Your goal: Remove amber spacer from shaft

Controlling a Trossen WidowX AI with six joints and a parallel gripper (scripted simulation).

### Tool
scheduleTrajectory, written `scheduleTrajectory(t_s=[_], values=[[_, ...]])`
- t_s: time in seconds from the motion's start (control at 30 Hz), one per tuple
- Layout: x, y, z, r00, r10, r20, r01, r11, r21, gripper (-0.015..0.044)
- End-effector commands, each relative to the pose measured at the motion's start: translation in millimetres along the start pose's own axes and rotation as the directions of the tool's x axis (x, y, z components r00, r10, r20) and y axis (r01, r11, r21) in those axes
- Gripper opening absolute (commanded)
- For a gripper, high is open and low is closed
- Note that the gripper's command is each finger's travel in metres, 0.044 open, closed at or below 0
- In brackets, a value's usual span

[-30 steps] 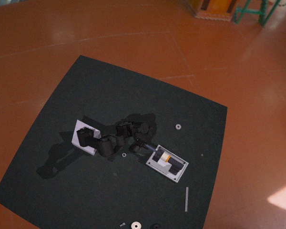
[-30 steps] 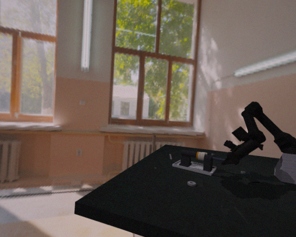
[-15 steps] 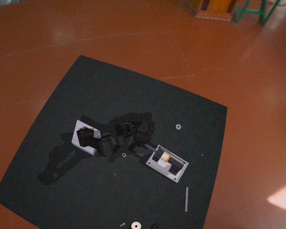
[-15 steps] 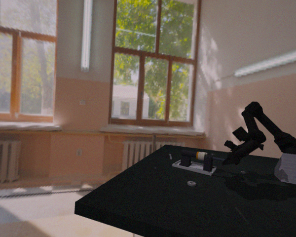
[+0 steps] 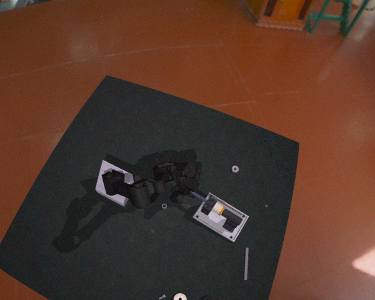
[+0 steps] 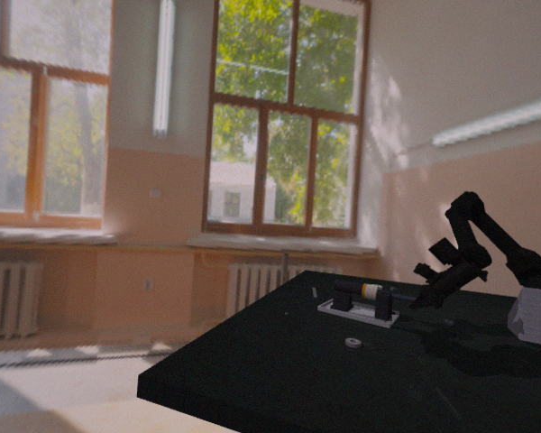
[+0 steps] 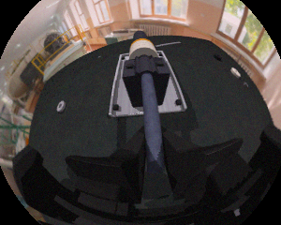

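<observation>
Top view: cam high above, facing down at a slant on the whole arm and most of the dark table. Exterior: cam off to one side, just above table ht, facing windows. Wrist: wide round close-up from behind the gripper, facing along the shaft twd the windows. Top & ext. share arm + tray.

- Top view: my arm reaches from its base toward roughly 3 o'clock.
- Exterior view: elbow bent, highest part of the arm; gripper tilted down toward 8 o'clock.
- Wrist view: my dark fingers, at 7 and 5 o'clock, are closed on a held piece.
</observation>
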State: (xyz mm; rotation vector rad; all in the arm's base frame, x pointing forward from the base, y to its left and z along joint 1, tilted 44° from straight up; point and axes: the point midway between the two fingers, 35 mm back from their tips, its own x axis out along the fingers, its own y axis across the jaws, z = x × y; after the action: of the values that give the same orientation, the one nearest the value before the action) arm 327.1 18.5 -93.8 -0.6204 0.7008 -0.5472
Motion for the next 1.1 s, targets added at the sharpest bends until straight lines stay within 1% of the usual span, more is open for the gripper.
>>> scheduleTrajectory(t_s=[0.0,1.07], values=[[-0.9,-0.1,-0.4,1.0,-0.001,0.001,0.001,1.0,0.005,0.0],[-3.6,0.0,-3.1,1.0,-0.001,0.001,0.001,1.0,0.005,0.0]])
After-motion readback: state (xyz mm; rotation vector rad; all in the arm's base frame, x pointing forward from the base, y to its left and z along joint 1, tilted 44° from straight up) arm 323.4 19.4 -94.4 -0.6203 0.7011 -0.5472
